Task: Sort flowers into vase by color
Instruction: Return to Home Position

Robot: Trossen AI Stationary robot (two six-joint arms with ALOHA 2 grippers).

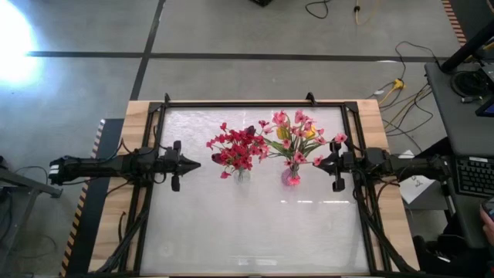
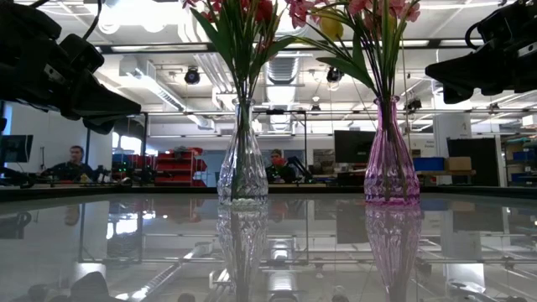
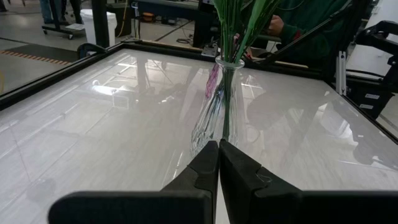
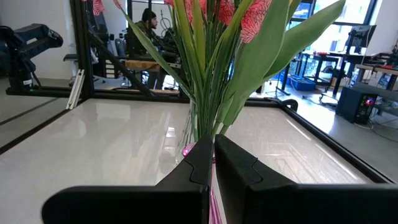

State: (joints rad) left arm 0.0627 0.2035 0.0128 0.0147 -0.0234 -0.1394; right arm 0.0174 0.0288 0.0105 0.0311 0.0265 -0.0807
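A clear glass vase [image 1: 241, 174] [image 2: 242, 155] stands on the table holding dark-red flowers [image 1: 235, 148]. To its right a pink glass vase [image 1: 291, 177] [image 2: 391, 155] holds pink flowers [image 1: 297, 133] and some yellow ones [image 1: 307, 133]; green stems [image 4: 208, 74] rise from its neck. My left gripper [image 1: 197, 163] [image 3: 218, 155] is shut, above the table, left of the clear vase [image 3: 217, 106]. My right gripper [image 1: 319, 163] [image 4: 212, 152] is shut, just right of the pink vase, at the height of the blossoms.
A black frame [image 1: 255, 103] borders the glossy table top. The near half of the table [image 1: 255, 232] holds no objects. Cables and a desk [image 1: 463, 100] lie beyond the right edge. People sit in the room behind [image 2: 75, 159].
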